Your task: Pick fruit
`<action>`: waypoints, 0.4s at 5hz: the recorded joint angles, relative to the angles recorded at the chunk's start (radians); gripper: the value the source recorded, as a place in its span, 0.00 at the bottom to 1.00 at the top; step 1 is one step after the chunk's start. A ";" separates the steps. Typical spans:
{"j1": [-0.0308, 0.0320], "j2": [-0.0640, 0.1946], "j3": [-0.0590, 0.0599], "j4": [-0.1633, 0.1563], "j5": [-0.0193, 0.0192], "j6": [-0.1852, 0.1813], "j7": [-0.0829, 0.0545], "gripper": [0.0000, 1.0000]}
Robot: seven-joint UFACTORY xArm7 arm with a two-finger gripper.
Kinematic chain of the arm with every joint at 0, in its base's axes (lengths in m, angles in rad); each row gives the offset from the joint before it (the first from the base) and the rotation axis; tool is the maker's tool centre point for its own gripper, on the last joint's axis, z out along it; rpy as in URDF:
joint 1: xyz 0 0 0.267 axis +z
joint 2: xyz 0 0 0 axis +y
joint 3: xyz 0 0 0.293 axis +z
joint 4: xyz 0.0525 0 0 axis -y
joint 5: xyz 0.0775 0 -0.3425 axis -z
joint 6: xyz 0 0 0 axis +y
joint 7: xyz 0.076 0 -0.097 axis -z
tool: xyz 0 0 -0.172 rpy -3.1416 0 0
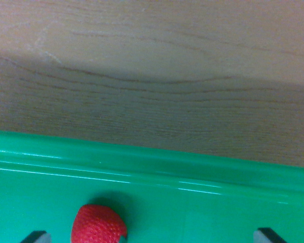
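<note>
Over a wooden table (pixel 152 76), seen from the camera on the arm's wrist, a green plastic tray (pixel 202 172) fills the lower part of the picture, its raised rim running from the left edge to the right and dropping slightly toward the wrist view's right. Strips of light shine along the rim's glossy ridges. Beyond the rim, the tabletop shows pale grain with long wavy lines, and a band of shadow darkens the wood nearest the tray while the far part at the top stays lighter.

A red strawberry (pixel 98 225) lies on the tray's floor at the bottom of the frame, left of centre, with its dimpled skin facing the camera and its lower end cut off by the picture's edge. A soft shadow sits on the green just above and beside it.

The gripper (pixel 152 237) shows only as two dark fingertips (pixel 36 237) poking in at the bottom edge, one near the left and one near the right. They stand wide apart with nothing clasped between them. The strawberry sits just beside the left tip, inside the gap and well away from the right tip; whether fruit and tip touch cannot be told.
</note>
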 joint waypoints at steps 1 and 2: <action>0.0044 0.015 0.005 -0.032 0.0035 -0.047 -0.014 0.00; 0.0044 0.015 0.005 -0.032 0.0035 -0.047 -0.014 0.00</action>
